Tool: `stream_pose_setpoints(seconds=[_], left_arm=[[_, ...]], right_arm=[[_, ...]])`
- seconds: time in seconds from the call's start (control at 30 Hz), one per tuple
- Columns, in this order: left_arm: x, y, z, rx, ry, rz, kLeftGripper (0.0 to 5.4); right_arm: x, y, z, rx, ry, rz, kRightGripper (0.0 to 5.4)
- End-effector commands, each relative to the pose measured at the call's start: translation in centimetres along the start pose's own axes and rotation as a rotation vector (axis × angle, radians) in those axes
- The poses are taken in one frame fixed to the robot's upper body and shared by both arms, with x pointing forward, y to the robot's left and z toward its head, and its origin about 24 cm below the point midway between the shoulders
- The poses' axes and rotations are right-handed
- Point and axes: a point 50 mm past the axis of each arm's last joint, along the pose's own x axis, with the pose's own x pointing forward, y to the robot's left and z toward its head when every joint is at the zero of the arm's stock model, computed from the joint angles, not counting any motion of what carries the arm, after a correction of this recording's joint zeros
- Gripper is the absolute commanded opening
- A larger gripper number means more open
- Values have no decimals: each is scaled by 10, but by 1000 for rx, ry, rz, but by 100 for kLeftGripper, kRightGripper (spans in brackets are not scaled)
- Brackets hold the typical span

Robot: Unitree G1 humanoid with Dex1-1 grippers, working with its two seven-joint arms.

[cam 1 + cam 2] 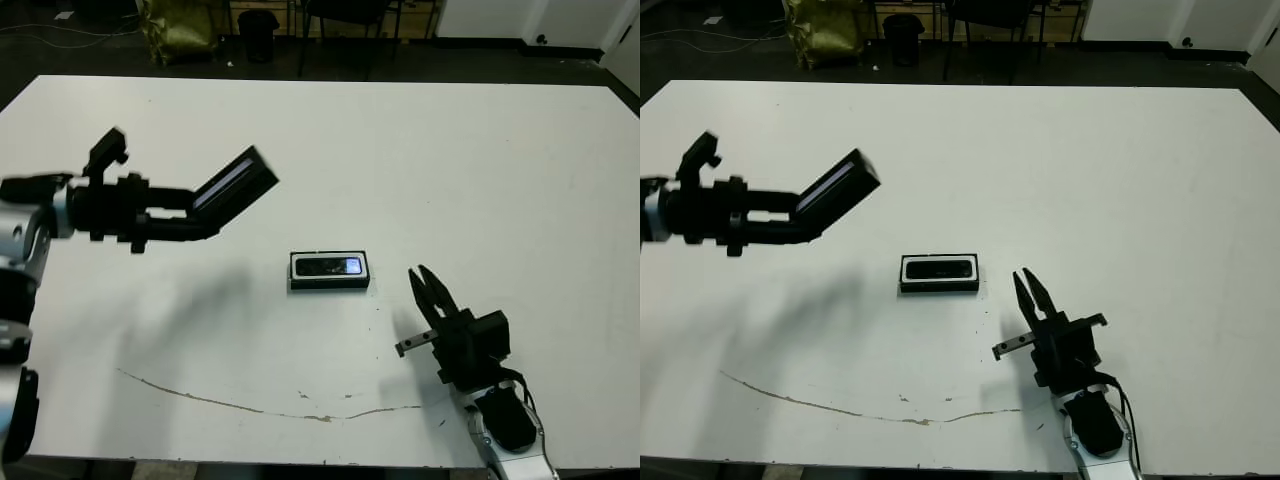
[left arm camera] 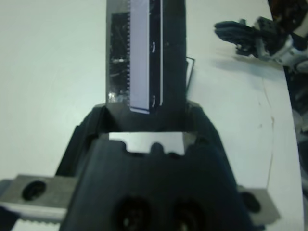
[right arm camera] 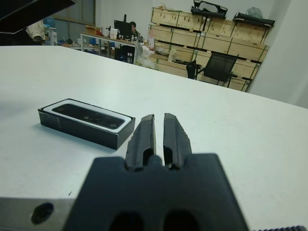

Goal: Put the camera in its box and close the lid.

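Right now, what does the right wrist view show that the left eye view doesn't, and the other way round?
Only the right wrist view shows a person at a desk in the room beyond the table.

Only the left eye view shows the left gripper holding the lid up in the air, and a thin brown line on the table.

Both show the box with the camera inside, and the right gripper, fingers nearly together.

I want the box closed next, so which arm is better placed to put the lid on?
The left. Its hand already grips the lid, raised off the table to the left of the box, where the camera lies inside. The right hand is empty, fingers together, beside the box.
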Motion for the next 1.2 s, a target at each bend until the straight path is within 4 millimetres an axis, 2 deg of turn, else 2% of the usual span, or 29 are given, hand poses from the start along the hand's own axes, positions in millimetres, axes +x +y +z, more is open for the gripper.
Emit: stream_pose_setpoints(seconds=[0.03, 0.37, 0.73, 0.93, 1.2], left_arm=[[12, 4, 12, 22, 74, -55, 225], [55, 7, 28, 99, 317, -216, 225], [93, 1, 31, 108, 344, -275, 225], [101, -2, 27, 99, 310, -276, 225], [103, -2, 25, 111, 326, -280, 225]], right_arm=[[-2, 1, -3, 6, 29, -5, 0], [0, 0, -3, 37, 34, -32, 0], [-3, -10, -2, 61, 46, -78, 0], [-4, -28, 4, 28, 38, -146, 0], [-8, -48, 9, 26, 59, -215, 0]])
